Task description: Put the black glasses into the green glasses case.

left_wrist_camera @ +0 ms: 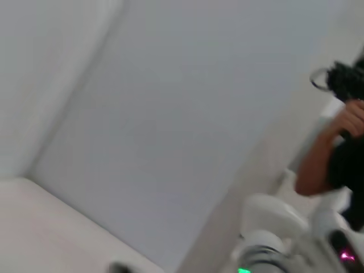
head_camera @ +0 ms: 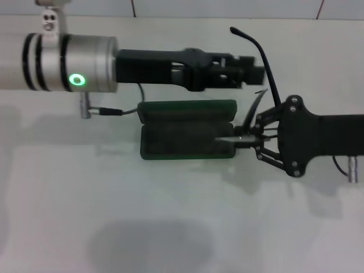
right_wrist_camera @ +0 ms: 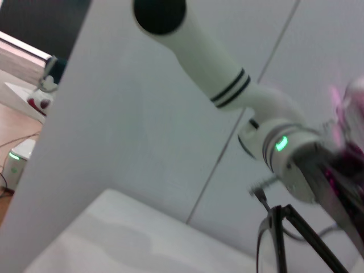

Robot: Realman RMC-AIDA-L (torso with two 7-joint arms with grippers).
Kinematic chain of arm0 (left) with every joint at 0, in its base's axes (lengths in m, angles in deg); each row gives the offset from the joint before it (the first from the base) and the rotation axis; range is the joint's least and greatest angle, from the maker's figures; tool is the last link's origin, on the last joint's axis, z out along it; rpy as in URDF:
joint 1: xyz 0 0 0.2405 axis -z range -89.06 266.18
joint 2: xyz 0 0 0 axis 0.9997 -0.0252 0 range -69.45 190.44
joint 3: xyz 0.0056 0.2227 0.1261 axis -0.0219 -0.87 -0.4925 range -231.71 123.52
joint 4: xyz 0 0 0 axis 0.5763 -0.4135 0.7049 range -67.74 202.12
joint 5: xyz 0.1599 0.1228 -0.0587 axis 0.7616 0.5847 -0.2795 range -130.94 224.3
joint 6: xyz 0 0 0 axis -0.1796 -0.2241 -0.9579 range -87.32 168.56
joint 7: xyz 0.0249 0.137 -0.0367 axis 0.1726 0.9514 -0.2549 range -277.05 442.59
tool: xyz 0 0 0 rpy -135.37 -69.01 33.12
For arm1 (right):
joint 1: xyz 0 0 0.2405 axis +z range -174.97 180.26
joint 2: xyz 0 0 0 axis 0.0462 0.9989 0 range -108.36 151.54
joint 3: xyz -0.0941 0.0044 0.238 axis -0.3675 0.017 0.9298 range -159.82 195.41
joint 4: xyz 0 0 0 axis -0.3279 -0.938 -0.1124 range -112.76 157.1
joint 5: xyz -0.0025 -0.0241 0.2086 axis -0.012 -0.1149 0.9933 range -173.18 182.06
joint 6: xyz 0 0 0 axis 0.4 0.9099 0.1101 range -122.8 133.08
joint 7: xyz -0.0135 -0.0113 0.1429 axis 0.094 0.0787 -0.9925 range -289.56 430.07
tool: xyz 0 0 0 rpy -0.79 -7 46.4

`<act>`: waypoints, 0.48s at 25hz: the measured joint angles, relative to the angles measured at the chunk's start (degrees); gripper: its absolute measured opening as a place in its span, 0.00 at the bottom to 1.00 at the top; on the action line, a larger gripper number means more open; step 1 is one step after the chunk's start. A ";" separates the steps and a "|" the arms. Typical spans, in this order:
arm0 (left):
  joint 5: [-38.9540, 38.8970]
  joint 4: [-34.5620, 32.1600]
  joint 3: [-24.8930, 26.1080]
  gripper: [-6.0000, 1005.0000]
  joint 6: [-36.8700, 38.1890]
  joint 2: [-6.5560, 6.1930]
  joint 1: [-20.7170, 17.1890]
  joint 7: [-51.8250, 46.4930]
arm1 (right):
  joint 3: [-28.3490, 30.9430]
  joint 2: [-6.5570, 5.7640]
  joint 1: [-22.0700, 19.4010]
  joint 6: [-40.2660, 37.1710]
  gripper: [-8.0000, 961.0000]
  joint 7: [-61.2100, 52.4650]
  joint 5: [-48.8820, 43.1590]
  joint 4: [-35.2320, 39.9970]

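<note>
The green glasses case (head_camera: 185,139) lies open in the middle of the white table, with its lid (head_camera: 187,108) folded back on the far side. My right gripper (head_camera: 236,138) reaches in from the right and is shut on the black glasses (head_camera: 267,62) at the case's right end. The glasses stand tilted, one temple arm sticking up and away; their thin frame also shows in the right wrist view (right_wrist_camera: 277,239). My left gripper (head_camera: 247,71) is stretched out from the left, above and behind the case lid.
A silver plug with a black cable (head_camera: 111,111) is fixed to my left arm. The left arm (right_wrist_camera: 227,85), with a green light, crosses the right wrist view. A person (left_wrist_camera: 335,153) stands beyond the table in the left wrist view.
</note>
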 joint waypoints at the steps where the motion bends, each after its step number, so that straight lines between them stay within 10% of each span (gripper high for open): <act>1: -0.01 -0.20 0.90 0.57 -1.07 -0.20 -0.71 0.32 | 0.02 0.00 -0.43 -1.12 0.13 0.69 0.39 0.14; 6: 2.96 -0.58 2.29 0.57 -11.82 -0.61 -3.00 3.53 | -0.05 -0.02 -2.11 -7.82 0.13 5.63 3.10 0.29; 12: 3.67 -1.00 2.12 0.57 -17.42 2.81 -2.66 10.19 | -2.88 0.03 1.45 -10.27 0.13 5.14 3.08 -3.60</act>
